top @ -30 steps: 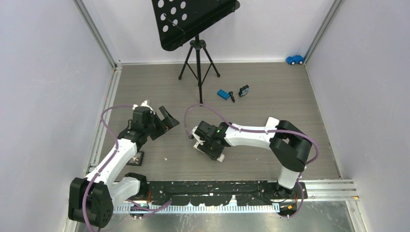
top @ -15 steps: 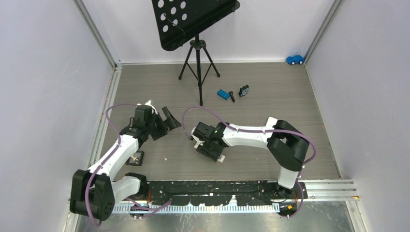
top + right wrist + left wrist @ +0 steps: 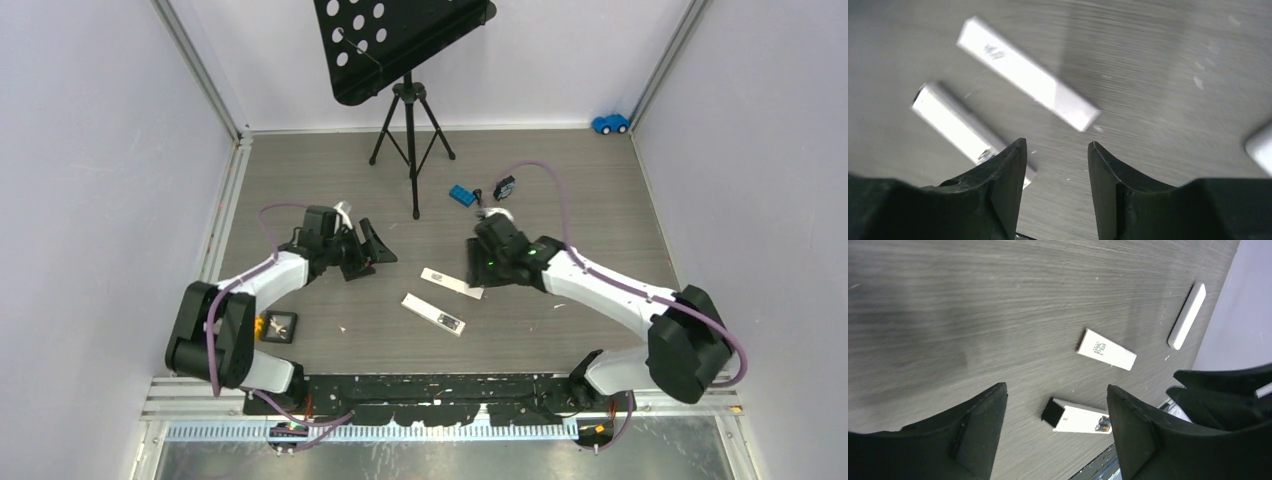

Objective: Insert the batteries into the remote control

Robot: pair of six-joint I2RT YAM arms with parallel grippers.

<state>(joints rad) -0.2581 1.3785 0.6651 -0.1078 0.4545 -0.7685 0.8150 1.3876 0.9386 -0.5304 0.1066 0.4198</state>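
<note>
Music stand (image 3: 400, 40) at back; toy car (image 3: 610, 123) in corner; blue brick (image 3: 461, 195) near dark block (image 3: 504, 187), shape unclear.

The table (image 3: 600, 200) looks like grey wood, matt, with fine lines. The remote (image 3: 1078, 418) and its loose cover (image 3: 1107, 350) are smooth white plastic. The left gripper (image 3: 1056, 389) and right gripper (image 3: 1056, 145) are matt black plastic. The stand (image 3: 430, 30) is black metal with a soft shine.
</note>
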